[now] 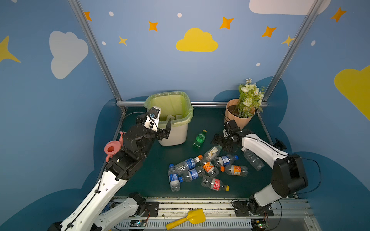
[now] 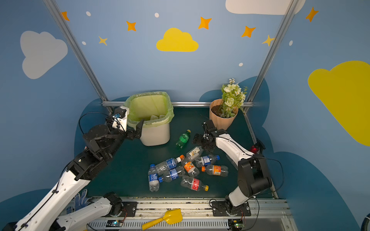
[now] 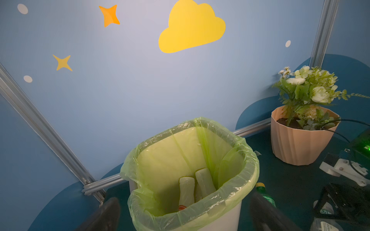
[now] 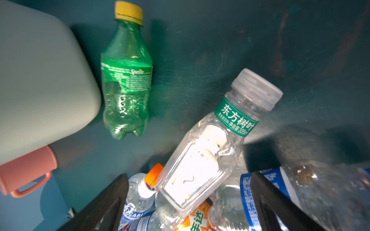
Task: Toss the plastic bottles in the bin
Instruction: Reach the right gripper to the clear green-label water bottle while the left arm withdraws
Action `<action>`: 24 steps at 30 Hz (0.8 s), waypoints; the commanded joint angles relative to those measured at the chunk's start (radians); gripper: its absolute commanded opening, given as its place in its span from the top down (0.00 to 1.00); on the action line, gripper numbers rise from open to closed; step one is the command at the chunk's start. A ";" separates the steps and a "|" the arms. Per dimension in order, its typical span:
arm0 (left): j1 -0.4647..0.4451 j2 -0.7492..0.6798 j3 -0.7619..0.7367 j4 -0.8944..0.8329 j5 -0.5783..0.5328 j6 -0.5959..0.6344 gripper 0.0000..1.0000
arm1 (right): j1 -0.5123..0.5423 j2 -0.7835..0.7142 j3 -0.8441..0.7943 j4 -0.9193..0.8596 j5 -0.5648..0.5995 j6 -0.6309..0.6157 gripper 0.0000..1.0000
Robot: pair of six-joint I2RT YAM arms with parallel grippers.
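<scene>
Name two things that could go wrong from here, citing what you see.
1. The open right gripper straddles the clear bottle, tilted atop the heap; closing might squirt it away or pinch a neighbour.
2. The open left gripper hangs by the bin rim; a delivering right arm might hit it.

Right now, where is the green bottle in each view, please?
Top view: green bottle lies right of the bin.
Top view: the same, right of the bin.
Left wrist: only cap and neck show, beside the bin.
Right wrist: whole bottle, beside the bin's wall.
Shared landmark: the bin.
</scene>
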 commanded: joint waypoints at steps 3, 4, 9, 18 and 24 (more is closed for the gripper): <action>0.021 -0.032 -0.017 0.009 -0.002 0.013 0.00 | 0.025 0.083 0.064 -0.075 -0.001 0.005 0.06; 0.027 -0.035 -0.019 0.005 0.002 0.013 0.00 | 0.029 0.096 0.071 -0.082 -0.003 0.007 0.06; 0.045 -0.052 -0.032 -0.013 0.010 0.014 0.00 | 0.049 0.142 0.108 -0.110 -0.006 0.004 0.06; 0.070 -0.084 -0.058 -0.021 0.015 0.010 0.00 | 0.061 0.227 0.161 -0.135 -0.030 -0.014 0.09; 0.080 -0.098 -0.070 -0.025 0.013 0.009 0.00 | 0.062 0.267 0.177 -0.150 -0.026 -0.033 0.15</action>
